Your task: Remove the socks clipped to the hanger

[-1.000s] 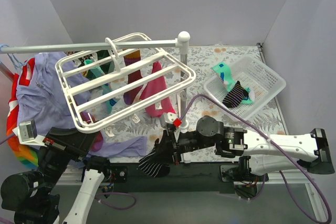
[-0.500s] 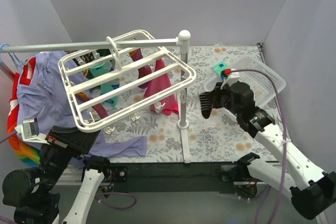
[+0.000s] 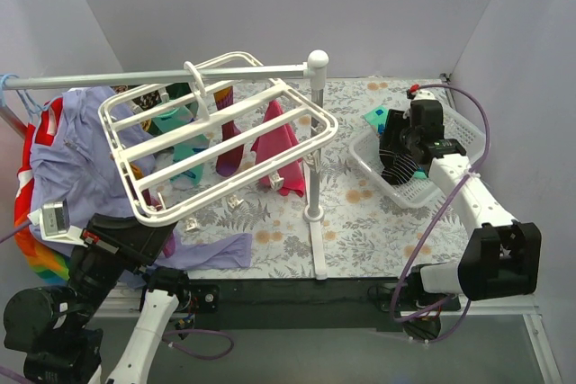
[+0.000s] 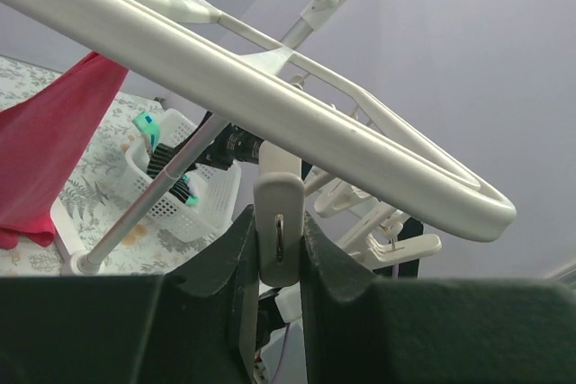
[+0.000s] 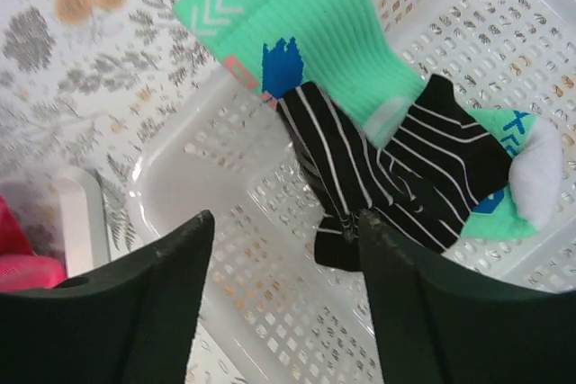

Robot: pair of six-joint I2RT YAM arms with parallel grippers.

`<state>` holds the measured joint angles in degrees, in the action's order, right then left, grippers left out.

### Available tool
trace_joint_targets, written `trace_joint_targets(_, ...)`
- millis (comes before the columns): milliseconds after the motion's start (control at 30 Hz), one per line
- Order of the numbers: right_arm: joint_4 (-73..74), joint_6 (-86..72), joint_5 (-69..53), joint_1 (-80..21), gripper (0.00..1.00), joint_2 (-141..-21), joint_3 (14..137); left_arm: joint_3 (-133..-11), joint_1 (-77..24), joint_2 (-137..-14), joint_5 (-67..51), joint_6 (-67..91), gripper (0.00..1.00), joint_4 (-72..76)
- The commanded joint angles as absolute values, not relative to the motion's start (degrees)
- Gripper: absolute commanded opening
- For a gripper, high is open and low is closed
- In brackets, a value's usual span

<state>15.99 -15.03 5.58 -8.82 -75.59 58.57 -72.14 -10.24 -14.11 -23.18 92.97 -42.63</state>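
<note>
**Item: socks, on hanger.** A magenta-pink sock (image 3: 279,146), a purple sock (image 3: 229,150) and teal-green socks (image 3: 177,120) hang clipped beneath the white hanger (image 4: 270,101). The hanger hangs from the grey rail (image 3: 135,76) above the bench (image 3: 360,222).

**Item: socks, removed.** A black striped sock (image 5: 396,186) lies across a teal-green sock (image 5: 324,33) inside the white mesh basket (image 5: 504,33), at the right of the bench.

**Right gripper** (image 5: 283,218). Low over the basket, fingers apart. The striped sock's lower end lies between them, next to the inner edge of one finger.
- Hazard: if the fabric catches on that finger as the arm lifts, the sock could ride up and drop over the basket wall onto the bench.

**Left gripper** (image 4: 279,249). At the hanger's near edge, fingers closed against both sides of a white clip (image 4: 277,191). Whether that clip holds a sock cannot be told.
- Hazard: a pull on the clip would drag the whole frame. It hangs freely, so it may tilt, slide along the rail or lift off it.
- Hazard: a swinging frame could knock the pole (image 3: 312,159).
- Hazard: a weak squeeze leaves the clip shut, so the sock stretches instead of coming free.
</note>
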Motion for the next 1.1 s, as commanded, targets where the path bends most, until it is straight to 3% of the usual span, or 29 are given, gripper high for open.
trace_joint_targets(0,17.40,-12.57,4.57,-9.14,0.74,-73.22,57.31,-72.86,-9.93,-17.14,-28.04,90.00,0.00,-42.63)
trace_joint_targets(100,18.37,-11.60,5.71,-10.63,0.81,-69.46,55.47,-73.74,-10.02,-17.93,-28.83,88.33,0.00,-42.71)
trace_joint_targets(233,22.40,-10.55,9.48,-16.06,0.81,-62.16,52.05,-74.97,-9.84,-18.72,-29.44,86.93,0.00,-43.07)
trace_joint_targets(433,22.95,-17.92,4.49,-33.47,0.81,-46.95,44.57,-75.41,-9.93,-18.98,-29.79,86.66,0.00,-43.15)
trace_joint_targets(633,8.28,-23.38,2.54,-54.27,0.82,-38.06,36.22,-75.50,-9.84,-19.42,-29.88,87.10,0.00,-43.42)
trace_joint_targets(833,-11.48,-18.04,7.91,-70.98,0.92,-47.27,34.45,-75.94,-9.84,-19.34,-29.71,87.80,0.00,-43.68)
trace_joint_targets(1067,-24.43,-10.21,1.68,-74.97,0.98,-76.49,49.72,-76.11,-9.76,-19.60,-29.62,88.77,0.00,-43.68)
